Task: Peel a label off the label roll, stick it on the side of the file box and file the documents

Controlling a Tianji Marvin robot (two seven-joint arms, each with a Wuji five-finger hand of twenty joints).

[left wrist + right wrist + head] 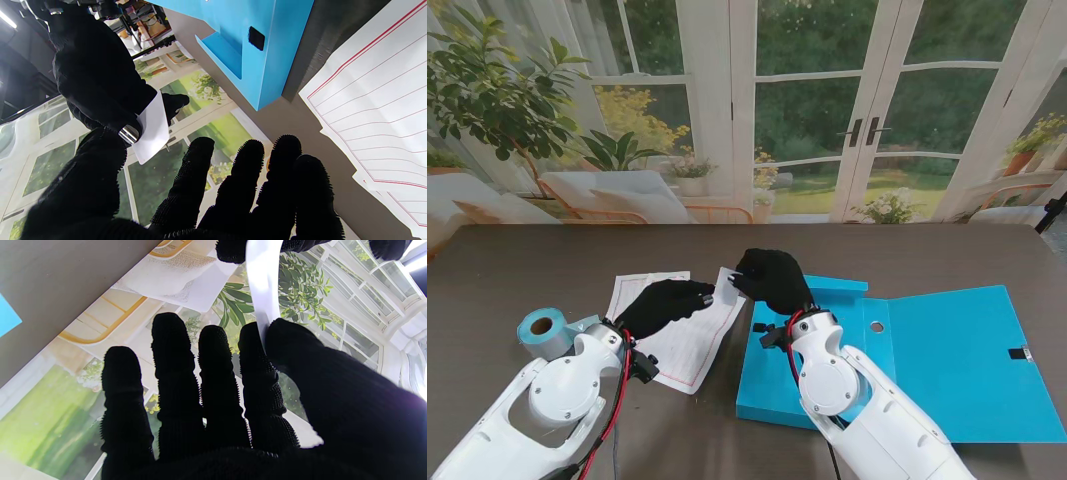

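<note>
While the roll [543, 330] sits at the lower left of the stand's frame, just beside the left forearm, the label [725, 283] is already off it, hanging in the air at the frame's centre between the two gloved hands.

Going rightward, the papers [689, 340] lie flat on the table [517, 260], partly under the left hand [665, 305]. That hand's thumb is near the label's edge in its wrist view, with the other fingers [248, 176] spread; it does not pinch the label yet.

Next comes the right hand [772, 280], which nips the label between thumb and forefinger, the remaining fingers [176, 373] straight and apart. The strip curves in the right wrist view, so it looks thin, limp and very light; its gummed face would likely cling to the knit glove or fold onto itself. Holding it by one bare edge, kept taut, seems safest.

Farthest right, the box [907, 360] lies open, blue, lid spread toward the right edge of the frame. Its upright side wall, near the right hand, is where the label should go.
</note>
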